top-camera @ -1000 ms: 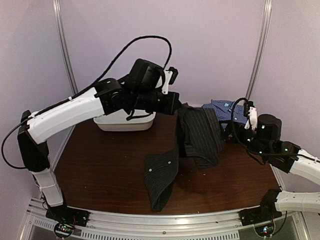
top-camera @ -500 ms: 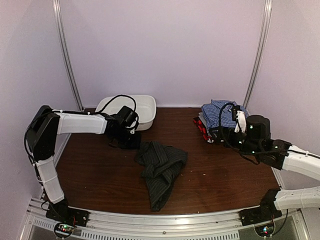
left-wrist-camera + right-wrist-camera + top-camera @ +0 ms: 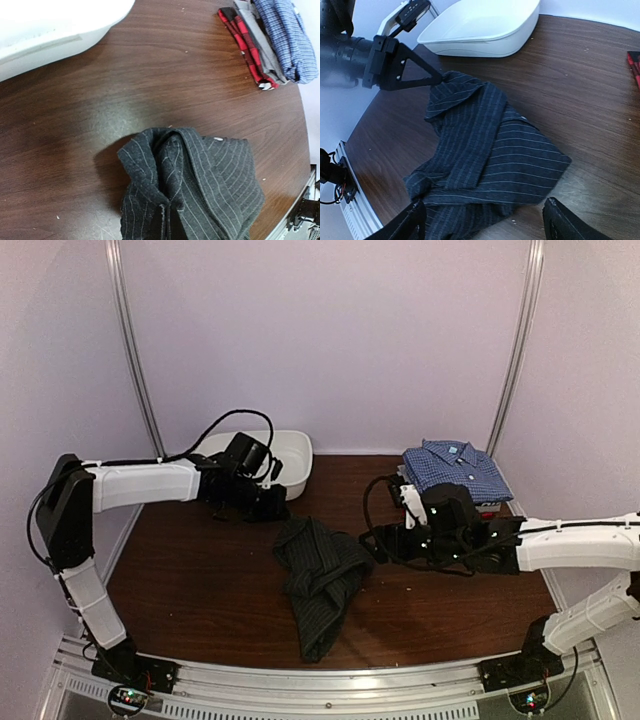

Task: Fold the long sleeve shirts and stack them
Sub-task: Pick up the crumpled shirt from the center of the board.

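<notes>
Right wrist view shows you the left gripper (image 3: 437, 78) clamped on the pinstriped shirt (image 3: 492, 150), right gripper (image 3: 484, 215) spread apart; left wrist view shows the stacked shirts (image 3: 282, 37) far right

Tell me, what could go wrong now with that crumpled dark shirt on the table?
The left jaws pinch only an edge of the pinstriped shirt, so it might slip free when pulled. The open right jaws face bunched layers and may grab several, spoiling the fold.

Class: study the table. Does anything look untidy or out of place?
Yes: the black pinstriped shirt lies crumpled in the middle, pinched by the left gripper, unlike the neat folded stack at far right.
</notes>
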`<state>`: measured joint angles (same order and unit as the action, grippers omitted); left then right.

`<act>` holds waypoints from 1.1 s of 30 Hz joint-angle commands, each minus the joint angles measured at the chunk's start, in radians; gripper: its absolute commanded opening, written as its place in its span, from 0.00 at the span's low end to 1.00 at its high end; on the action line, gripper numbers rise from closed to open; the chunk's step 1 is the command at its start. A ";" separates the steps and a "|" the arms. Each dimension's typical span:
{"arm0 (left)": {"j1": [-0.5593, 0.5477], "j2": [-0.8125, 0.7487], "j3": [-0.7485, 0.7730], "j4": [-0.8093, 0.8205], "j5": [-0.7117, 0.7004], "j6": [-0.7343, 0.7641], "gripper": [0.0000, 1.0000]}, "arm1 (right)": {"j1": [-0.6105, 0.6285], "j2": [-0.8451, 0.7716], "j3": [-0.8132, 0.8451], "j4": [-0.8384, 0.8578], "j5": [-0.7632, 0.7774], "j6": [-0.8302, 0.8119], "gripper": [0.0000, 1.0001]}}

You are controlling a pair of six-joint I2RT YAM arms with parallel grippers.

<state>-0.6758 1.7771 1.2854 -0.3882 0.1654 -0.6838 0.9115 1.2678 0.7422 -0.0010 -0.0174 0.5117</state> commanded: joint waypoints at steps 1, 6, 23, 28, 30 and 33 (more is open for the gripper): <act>-0.006 -0.078 0.048 0.057 0.077 0.000 0.00 | 0.094 0.082 0.101 0.045 0.058 0.055 0.81; -0.035 -0.136 0.080 0.094 0.144 -0.006 0.00 | 0.173 0.170 0.178 0.014 0.119 0.107 0.81; -0.142 -0.182 0.234 0.279 0.124 -0.106 0.00 | 0.185 0.231 0.189 -0.016 0.122 0.246 0.84; -0.146 -0.193 0.258 0.292 0.063 -0.114 0.00 | 0.185 0.205 0.181 -0.050 0.143 0.270 0.84; -0.147 -0.198 0.259 0.300 0.047 -0.118 0.00 | 0.187 0.188 0.171 -0.063 0.149 0.281 0.84; -0.151 -0.204 0.261 0.314 0.032 -0.119 0.00 | 0.185 0.161 0.153 -0.058 0.137 0.294 0.84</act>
<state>-0.8185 1.6173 1.5032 -0.1768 0.2432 -0.7918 1.0943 1.4845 0.9192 -0.0372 0.0971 0.7742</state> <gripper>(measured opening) 0.008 0.842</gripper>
